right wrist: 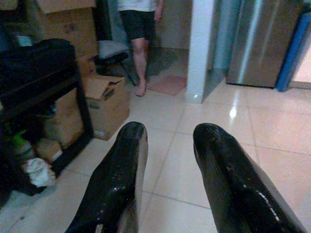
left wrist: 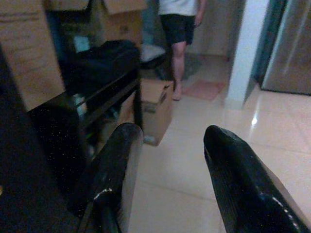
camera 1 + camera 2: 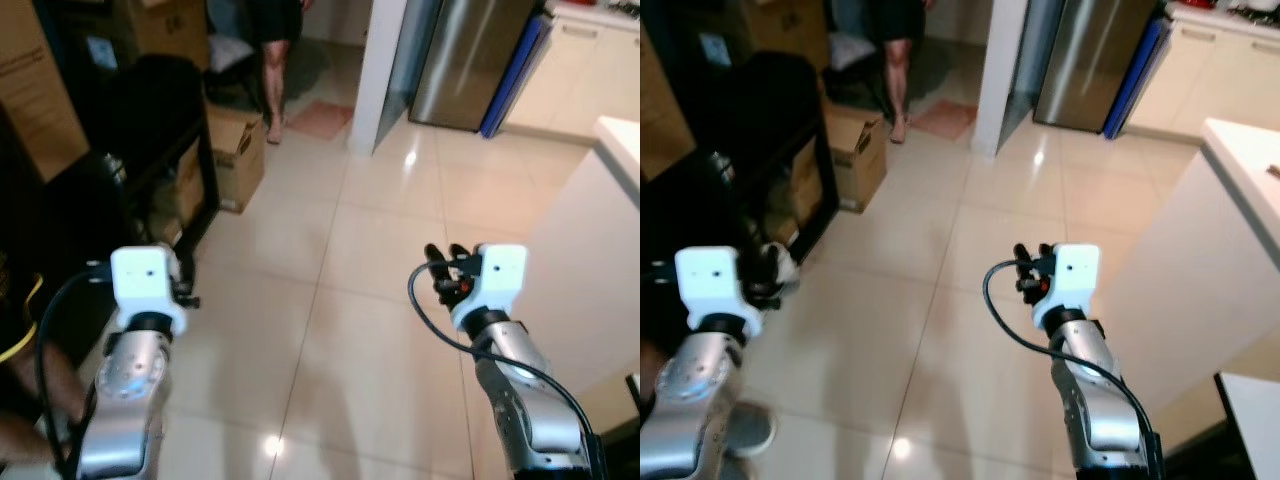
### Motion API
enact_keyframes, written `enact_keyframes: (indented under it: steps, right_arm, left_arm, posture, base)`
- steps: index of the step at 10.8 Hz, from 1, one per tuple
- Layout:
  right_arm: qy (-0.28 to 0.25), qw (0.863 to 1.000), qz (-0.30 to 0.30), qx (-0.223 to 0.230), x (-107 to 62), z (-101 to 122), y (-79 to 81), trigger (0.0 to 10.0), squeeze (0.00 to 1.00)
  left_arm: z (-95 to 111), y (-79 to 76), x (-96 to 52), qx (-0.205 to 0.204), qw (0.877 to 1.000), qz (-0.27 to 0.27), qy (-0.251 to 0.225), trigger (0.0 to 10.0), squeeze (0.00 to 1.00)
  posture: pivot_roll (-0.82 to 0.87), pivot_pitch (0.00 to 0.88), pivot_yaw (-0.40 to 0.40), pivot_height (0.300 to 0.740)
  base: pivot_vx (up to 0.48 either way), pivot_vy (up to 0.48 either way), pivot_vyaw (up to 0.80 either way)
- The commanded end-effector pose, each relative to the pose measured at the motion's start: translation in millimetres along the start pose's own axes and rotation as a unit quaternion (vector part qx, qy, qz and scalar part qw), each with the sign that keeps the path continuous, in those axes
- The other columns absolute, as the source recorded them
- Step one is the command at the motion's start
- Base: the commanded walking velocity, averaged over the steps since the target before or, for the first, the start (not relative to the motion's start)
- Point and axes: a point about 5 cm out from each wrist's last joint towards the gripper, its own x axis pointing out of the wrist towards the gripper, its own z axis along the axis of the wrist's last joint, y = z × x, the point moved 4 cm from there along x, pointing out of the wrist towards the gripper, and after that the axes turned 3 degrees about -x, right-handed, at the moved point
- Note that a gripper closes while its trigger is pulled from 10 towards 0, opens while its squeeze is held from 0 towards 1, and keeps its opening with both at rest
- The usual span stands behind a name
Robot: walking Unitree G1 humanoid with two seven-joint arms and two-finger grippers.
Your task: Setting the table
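A: Where are the arms right now?

B: Both are raised in front of the robot over the tiled floor point(image 3: 330, 300). The left end effector point(image 2: 170, 160) has its two fingers spread with a clear gap and nothing in it. The right end effector point(image 1: 167, 155) is the same: fingers apart, empty.

A: And the things for setting the table?

B: I can't see any dishes or cutlery. The nearest candidate surface is the white bench point(image 3: 1240, 150) on the robot's right, seen from its corner and side. A small dark mark lies near its far edge, too small to identify.

A: So which arm is nearer?

B: The right one. The bench stands just beside the right arm, to its right and a little ahead, while the left arm is well apart from it, next to a dark shelf point(image 3: 160, 150) and some boxes point(image 3: 235, 150). Both end effectors point forward across the floor, not at the bench.

A: What does the next move turn on, then?

B: My guess is a turn to the right so the bench top comes into view. Its long edge runs away from the robot, so it would have to face that edge before reaching.

A: Anything else around?

B: A person point(image 1: 138, 29) stands further down the room, near a white pillar point(image 1: 204, 43), with a steel fridge point(image 3: 470, 60) beyond. Worth keeping clear of while walking.
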Motion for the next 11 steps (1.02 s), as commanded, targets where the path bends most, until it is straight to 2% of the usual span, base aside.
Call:
enact_keyframes:
  steps: [1, 2, 5, 6, 9, 11]
  right_arm:
    - [0.001, 1.0, -0.01, 0.0, -0.9, 0.8, -6.9, 10.0, 0.0]
    - [0.001, 1.0, -0.009, 0.001, -1.1, 1.1, -5.0, 10.0, 0.0]
    - [-0.003, 1.0, -0.014, -0.003, 0.6, 3.8, -10.3, 10.0, 0.0]
    - [-0.002, 1.0, -0.008, -0.002, 2.0, 2.6, -5.1, 10.0, 0.0]
    - [-0.002, 1.0, -0.009, -0.005, 1.8, 3.3, -9.0, 10.0, 0.0]
    - [-0.003, 1.0, -0.006, -0.005, 3.0, 3.0, -4.3, 10.0, 0.0]
  left_arm:
    - [2.7, -6.7, -0.6, 0.002, 1.0, -0.012, -0.003, 10.0, 0.0]
    - [3.4, -4.1, 0.6, 0.002, 1.0, -0.009, -0.004, 10.0, 0.0]
    - [3.8, -9.8, 2.3, 0.0, 1.0, -0.014, -0.005, 10.0, 0.0]
    - [5.0, -7.7, 1.4, 0.001, 1.0, -0.013, -0.007, 10.0, 0.0]
    - [5.0, -8.1, 3.3, 0.002, 1.0, -0.012, -0.008, 10.0, 0.0]
    - [4.4, -6.8, 2.9, 0.003, 1.0, -0.013, -0.007, 10.0, 0.0]
  posture:
    - [0.07, 0.0, -0.046, 0.74]
    - [0.06, 0.0, -0.041, 0.74]
    - [0.07, 0.0, -0.046, 0.74]
    - [0.07, 0.0, -0.047, 0.74]
    - [0.06, 0.0, -0.046, 0.74]
    - [0.07, 0.0, -0.048, 0.74]
  base:
    - [0.262, 0.0, 0.0]
    - [0.3, 0.0, -0.48]
    - [0.319, 0.0, 0.0]
    - [0.352, 0.0, 0.0]
    - [0.358, 0.0, 0.0]
    - [0.362, 0.0, 0.0]
